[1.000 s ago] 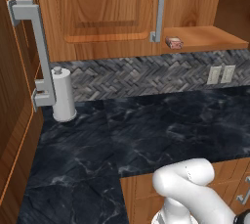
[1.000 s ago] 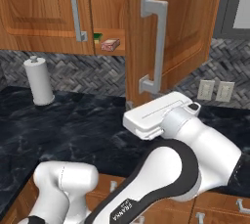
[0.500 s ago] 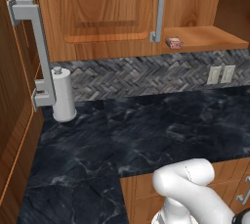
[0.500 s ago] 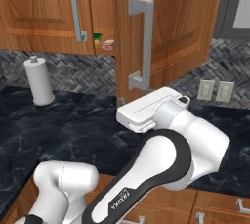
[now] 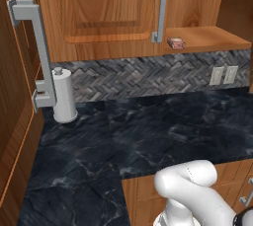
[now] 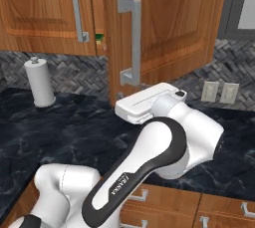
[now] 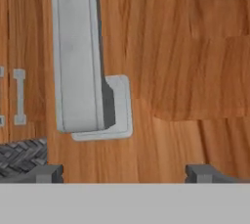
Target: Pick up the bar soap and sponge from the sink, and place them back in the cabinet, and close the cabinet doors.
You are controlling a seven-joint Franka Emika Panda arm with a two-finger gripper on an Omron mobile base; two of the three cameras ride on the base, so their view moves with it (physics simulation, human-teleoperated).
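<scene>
Paper towel roll (image 5: pixel 63 96) stands on the black marble counter (image 5: pixel 148 131) near the left corner, two wall outlets (image 6: pixel 219 92) on the herringbone backsplash. Bar soap (image 5: pixel 175 43) sits on the cabinet shelf (image 5: pixel 212 37); a green sliver of the sponge (image 6: pixel 99 37) shows in the gap beside it. Right cabinet door (image 6: pixel 164 23) hangs just in front of the gripper (image 7: pixel 124 171), whose fingertips are spread wide apart, empty, below the door handle (image 7: pixel 78 56). Versus a second ago, the right door has swung further toward shut, covering the soap in the right base view.
</scene>
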